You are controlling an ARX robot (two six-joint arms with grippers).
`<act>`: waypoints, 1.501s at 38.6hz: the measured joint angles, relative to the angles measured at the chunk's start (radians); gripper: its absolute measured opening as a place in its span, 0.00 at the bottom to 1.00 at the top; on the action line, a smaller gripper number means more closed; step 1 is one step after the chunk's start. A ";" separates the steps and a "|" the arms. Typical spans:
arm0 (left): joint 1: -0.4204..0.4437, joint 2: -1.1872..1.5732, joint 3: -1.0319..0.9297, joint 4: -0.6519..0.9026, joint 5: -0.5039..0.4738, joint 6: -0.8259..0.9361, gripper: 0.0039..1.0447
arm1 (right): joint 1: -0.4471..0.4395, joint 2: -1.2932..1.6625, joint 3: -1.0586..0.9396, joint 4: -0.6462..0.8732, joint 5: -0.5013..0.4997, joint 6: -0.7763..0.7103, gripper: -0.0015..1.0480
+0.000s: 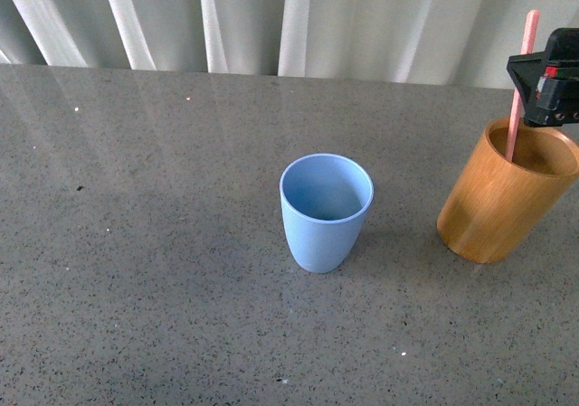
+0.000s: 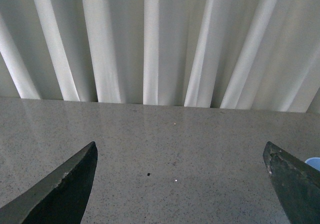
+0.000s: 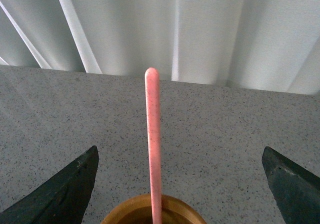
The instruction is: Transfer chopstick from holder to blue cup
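Note:
The pale pink-red chopstick stands upright in the orange-brown wooden holder at the right of the grey table. The light blue cup stands empty at the table's middle. My right gripper is open just above the holder's rim, next to the stick. In the right wrist view the chopstick rises out of the holder between the wide-open jaws of the gripper, touching neither. My left gripper is open and empty over bare table, out of the front view.
The grey speckled table runs back to a white pleated curtain. A sliver of the blue cup shows at the edge of the left wrist view.

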 joint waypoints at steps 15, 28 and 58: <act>0.000 0.000 0.000 0.000 0.000 0.000 0.94 | 0.041 0.121 0.155 -0.020 0.025 -0.008 0.90; 0.000 0.000 0.000 0.000 0.000 0.000 0.94 | 0.076 0.178 0.216 -0.027 0.039 -0.001 0.90; 0.000 0.000 0.000 0.000 0.000 0.000 0.94 | 0.096 0.062 0.167 -0.026 0.051 0.000 0.02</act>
